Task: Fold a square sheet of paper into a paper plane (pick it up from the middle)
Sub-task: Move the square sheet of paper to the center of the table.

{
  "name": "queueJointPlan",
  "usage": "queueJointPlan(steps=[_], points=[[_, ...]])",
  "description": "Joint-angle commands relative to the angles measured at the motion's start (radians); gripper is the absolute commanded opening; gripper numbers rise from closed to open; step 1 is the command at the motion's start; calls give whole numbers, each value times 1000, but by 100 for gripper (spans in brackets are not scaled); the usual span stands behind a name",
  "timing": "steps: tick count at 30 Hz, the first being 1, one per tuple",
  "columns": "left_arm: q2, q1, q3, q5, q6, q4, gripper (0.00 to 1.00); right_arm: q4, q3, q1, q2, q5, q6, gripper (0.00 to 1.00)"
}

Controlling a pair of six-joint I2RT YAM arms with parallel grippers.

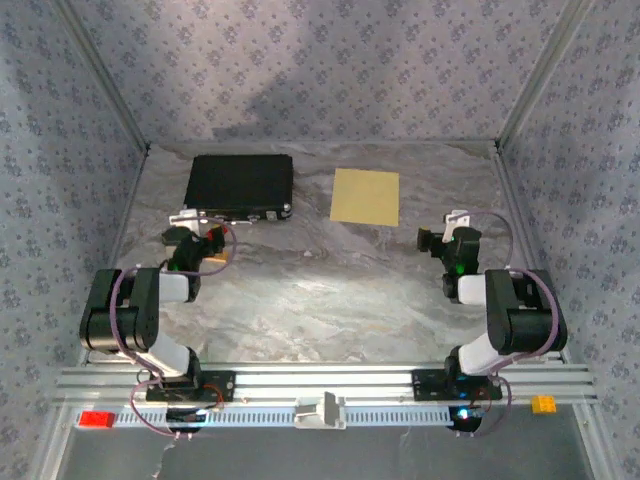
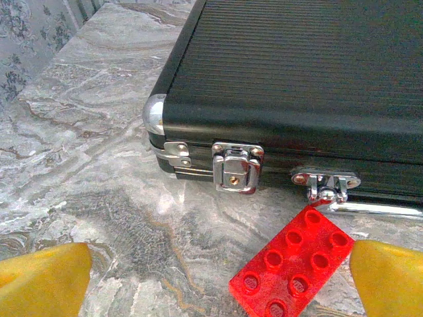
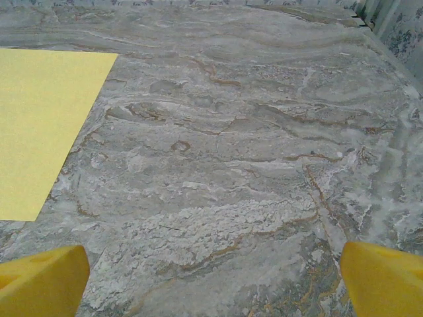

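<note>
The square sheet of paper [image 1: 365, 196] is pale yellow and lies flat and unfolded on the marbled table at the back, right of centre. In the right wrist view, one part of the sheet [image 3: 46, 125] fills the upper left. My right gripper [image 1: 440, 240] hovers to the right of the sheet and nearer than it. It is open [image 3: 211, 284], with bare table between its yellow fingertips [image 3: 43, 281]. My left gripper [image 1: 208, 245] sits in front of the black case, open [image 2: 218, 290], holding nothing.
A black ribbed case [image 1: 240, 185] with chrome latches [image 2: 236, 168] lies at the back left. A small red brick [image 2: 294, 267] rests on the table just before the case, between my left fingertips. Patterned walls close in three sides. Another red brick [image 1: 97, 419] and an orange one [image 1: 543, 403] sit by the front rail.
</note>
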Motion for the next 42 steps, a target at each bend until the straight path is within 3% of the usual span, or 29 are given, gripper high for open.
queueJointPlan(steps=[1, 13, 16, 34, 39, 42], points=[[-1, 4, 18, 19, 12, 7, 100, -9, 22, -6, 4, -7, -9, 99], [-1, 4, 18, 19, 10, 7, 100, -12, 24, -11, 5, -13, -6, 99], [-1, 3, 20, 20, 9, 5, 100, -8, 21, -33, 4, -72, 1, 99], [-5, 6, 7, 33, 11, 27, 100, -6, 19, -15, 1, -41, -11, 99], [-53, 6, -40, 56, 19, 71, 100, -17, 14, 5, -21, -31, -33, 99], [-132, 6, -29, 46, 14, -21, 100, -99, 34, 17, -85, -9, -37, 99]])
